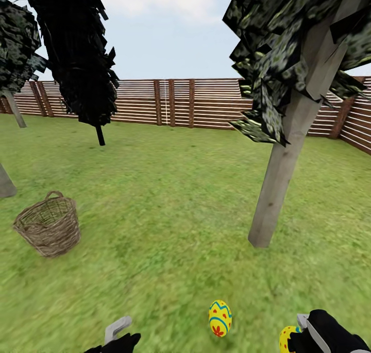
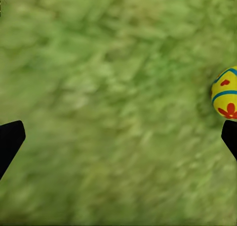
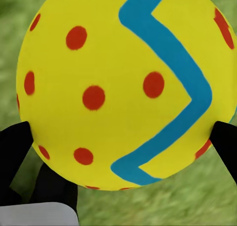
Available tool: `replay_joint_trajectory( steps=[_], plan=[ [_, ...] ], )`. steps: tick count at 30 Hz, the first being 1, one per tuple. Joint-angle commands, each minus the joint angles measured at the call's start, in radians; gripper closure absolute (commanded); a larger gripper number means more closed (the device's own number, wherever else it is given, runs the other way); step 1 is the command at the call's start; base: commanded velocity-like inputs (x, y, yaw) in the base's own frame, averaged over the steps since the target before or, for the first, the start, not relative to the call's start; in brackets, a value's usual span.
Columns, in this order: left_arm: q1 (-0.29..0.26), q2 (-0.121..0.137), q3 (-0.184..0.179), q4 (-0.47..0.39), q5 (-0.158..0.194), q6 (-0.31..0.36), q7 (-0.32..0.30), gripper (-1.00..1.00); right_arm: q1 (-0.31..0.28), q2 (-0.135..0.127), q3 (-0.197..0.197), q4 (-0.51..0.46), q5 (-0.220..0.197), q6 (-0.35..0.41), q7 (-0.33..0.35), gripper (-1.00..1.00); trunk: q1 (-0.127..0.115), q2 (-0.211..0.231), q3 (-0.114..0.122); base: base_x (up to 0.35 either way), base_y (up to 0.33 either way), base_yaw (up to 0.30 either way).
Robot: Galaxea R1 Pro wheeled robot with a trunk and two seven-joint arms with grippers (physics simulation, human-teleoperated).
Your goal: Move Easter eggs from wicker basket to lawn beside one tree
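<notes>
One yellow Easter egg [image 1: 220, 318] with red flowers and blue bands stands on the lawn [image 1: 170, 214], a short way in front of a pale-trunked tree [image 1: 281, 178]. It also peeks in at the edge of the left wrist view [image 2: 226, 93]. My right gripper [image 1: 298, 333] is shut on a second egg [image 1: 286, 338], yellow with red spots and a blue zigzag [image 3: 126, 87], its fingertips [image 3: 15, 142] pressing both sides. My left gripper [image 1: 121, 331] hangs open over bare grass [image 2: 118, 142]. The wicker basket [image 1: 49, 224] sits tilted on the grass far to the left.
A black tree [image 1: 77, 49] with a thin black trunk stands at the back left. Another pale trunk [image 1: 5, 183] is at the left edge beyond the basket. A brown slat fence [image 1: 175, 103] closes the garden. Open grass lies between the basket and the pale-trunked tree.
</notes>
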Motion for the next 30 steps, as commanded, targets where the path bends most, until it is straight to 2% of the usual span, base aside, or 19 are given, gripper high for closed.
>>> replay_joint_trajectory(
  steps=[1,11,15,26,30],
  plan=[
    [0.0,-0.001,0.008,-0.002,0.006,0.009,-0.005,-1.0,0.0,-0.002,0.008,-0.001,-0.011,0.004,-0.002,1.0,0.004,-0.008,-0.004,-0.007,-0.001,0.001],
    [0.0,-0.003,0.007,0.021,0.005,0.009,-0.004,-1.0,-0.001,-0.004,0.007,-0.003,-0.012,0.005,-0.002,1.0,0.042,-0.078,-0.036,-0.297,0.047,0.0],
    [0.0,-0.002,0.008,0.019,0.006,0.008,-0.004,-1.0,0.0,-0.004,0.007,-0.003,-0.012,0.005,-0.002,1.0,0.057,-0.106,-0.048,-0.103,0.0,0.0],
    [0.0,-0.003,0.007,0.021,0.006,0.008,-0.004,-1.0,0.0,-0.002,0.007,-0.003,-0.012,0.004,-0.002,1.0,0.1,-0.183,-0.083,-0.001,-0.321,0.0],
    [0.0,-0.003,0.007,0.021,0.006,0.008,-0.004,-1.0,-0.001,-0.001,0.008,-0.002,-0.012,0.004,-0.002,1.0,0.115,-0.211,-0.095,0.174,-0.297,0.0]
  ],
)
